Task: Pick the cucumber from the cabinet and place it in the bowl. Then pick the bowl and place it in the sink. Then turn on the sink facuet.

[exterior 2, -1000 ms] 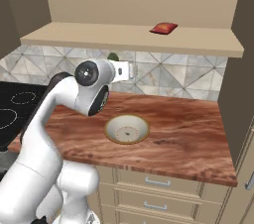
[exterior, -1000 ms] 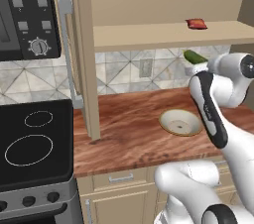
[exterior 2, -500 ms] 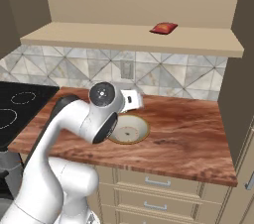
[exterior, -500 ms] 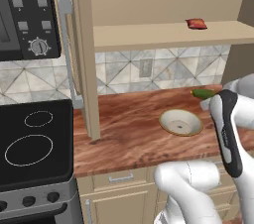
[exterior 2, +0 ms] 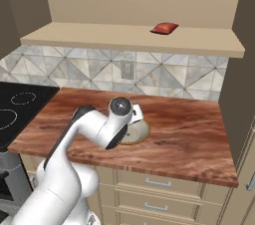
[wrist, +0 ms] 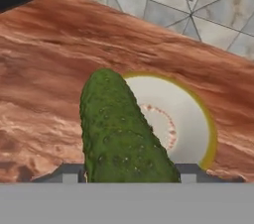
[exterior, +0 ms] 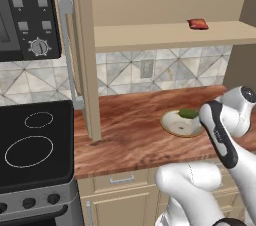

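Item, worktop (exterior: 130, 140): carrying the bowl.
Item, bowl (wrist: 183, 119): sitting on the worktop, waiting beneath the load.
Item, cucumber (wrist: 116, 129): hanging over the bowl's near rim, positioned for dropping in.
Item, gripper (wrist: 130, 174): clamping the cucumber between its fingers.

A home kitchen is shown, rendered rather than photographed. At the left of the left base view a black cooktop (exterior: 35, 145) with ring-marked burners is seen, with a dial-fitted appliance panel (exterior: 27, 15) above it in the upper left. A reddish wood-grain countertop (exterior 2: 184, 134) is spread across the middle of the frame, backed by a wall of grey geometric tiles (exterior 2: 89, 67) in which an outlet plate (exterior 2: 128, 70) is set. Beige drawer fronts (exterior 2: 159, 184) are seen along the bottom, and an open tan shelf (exterior 2: 124, 37) across the top.
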You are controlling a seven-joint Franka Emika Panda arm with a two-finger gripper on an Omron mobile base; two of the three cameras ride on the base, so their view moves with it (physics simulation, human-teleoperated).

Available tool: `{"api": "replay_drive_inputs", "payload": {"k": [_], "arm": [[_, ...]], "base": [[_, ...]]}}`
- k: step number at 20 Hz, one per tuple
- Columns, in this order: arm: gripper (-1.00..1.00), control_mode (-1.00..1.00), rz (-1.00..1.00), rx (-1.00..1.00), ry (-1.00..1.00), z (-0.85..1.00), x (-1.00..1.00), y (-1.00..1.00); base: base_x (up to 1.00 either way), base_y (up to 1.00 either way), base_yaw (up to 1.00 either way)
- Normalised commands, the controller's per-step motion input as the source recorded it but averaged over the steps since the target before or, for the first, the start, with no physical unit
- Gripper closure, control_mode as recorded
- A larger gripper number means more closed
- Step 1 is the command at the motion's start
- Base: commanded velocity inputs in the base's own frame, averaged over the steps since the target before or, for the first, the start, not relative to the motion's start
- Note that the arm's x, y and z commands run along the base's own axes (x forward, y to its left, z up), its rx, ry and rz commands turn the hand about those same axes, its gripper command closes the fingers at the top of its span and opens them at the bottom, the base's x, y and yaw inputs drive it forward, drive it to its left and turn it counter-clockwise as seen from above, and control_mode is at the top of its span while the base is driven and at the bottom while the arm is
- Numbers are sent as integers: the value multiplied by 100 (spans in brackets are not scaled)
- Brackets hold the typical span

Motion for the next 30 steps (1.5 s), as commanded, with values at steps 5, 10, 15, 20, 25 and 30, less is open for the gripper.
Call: {"api": "replay_drive_inputs", "payload": {"k": [5,10,15,20,25,30], "arm": [[100,-100,12,0,7,-79,72,8],[100,-100,5,0,8,-61,56,-5],[100,-100,0,1,6,-38,17,-42],[100,-100,0,5,1,-7,0,-55],[100,-100,0,1,1,-20,0,-28],[100,-100,1,0,0,-32,0,12]], "base": [[0,0,0],[0,0,0],[0,0,0],[0,0,0],[0,0,0],[0,0,0]]}}
